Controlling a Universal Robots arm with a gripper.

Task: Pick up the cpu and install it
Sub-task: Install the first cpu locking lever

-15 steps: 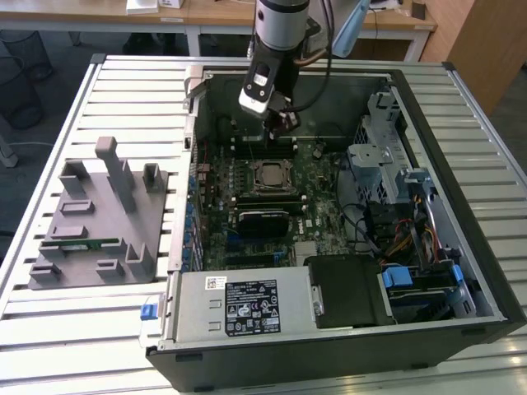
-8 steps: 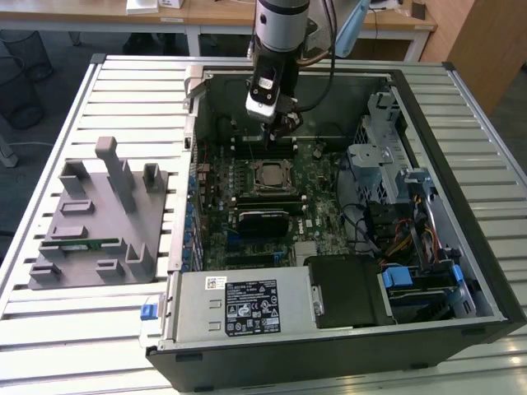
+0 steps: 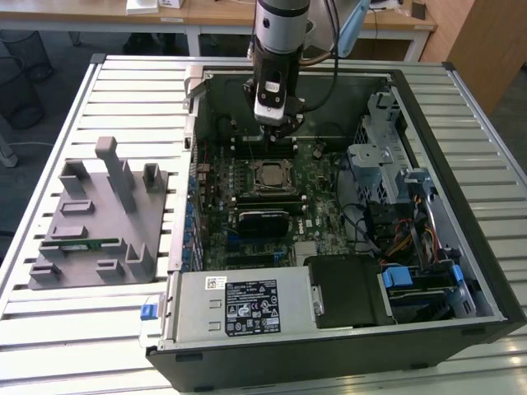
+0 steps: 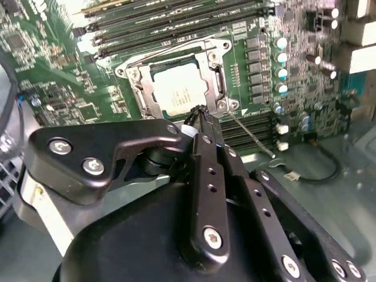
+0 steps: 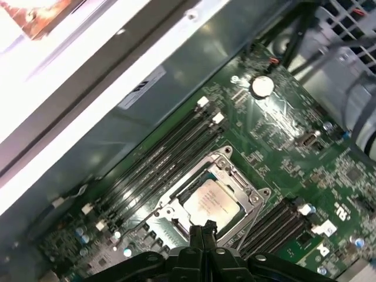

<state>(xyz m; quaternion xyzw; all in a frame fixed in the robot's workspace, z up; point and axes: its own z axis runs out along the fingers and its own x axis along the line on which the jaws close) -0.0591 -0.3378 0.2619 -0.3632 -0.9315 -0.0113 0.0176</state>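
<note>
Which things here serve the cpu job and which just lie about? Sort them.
Job:
- small square cpu with pale silvery metal top, lying in the metal-framed socket
- black gripper, fingers together, empty, above the socket's edge

Lying about:
- grey moulded parts tray
- silvery labelled power supply block
- round silver coin battery

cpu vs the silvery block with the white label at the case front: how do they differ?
The cpu is a small square with a pale silvery top; the block is a large rectangle, silvery with a black-and-white label. The cpu sits in its socket frame mid-motherboard, right under the gripper; the block lies at the case edge, far from the gripper. Both lie flat inside the case.
</note>
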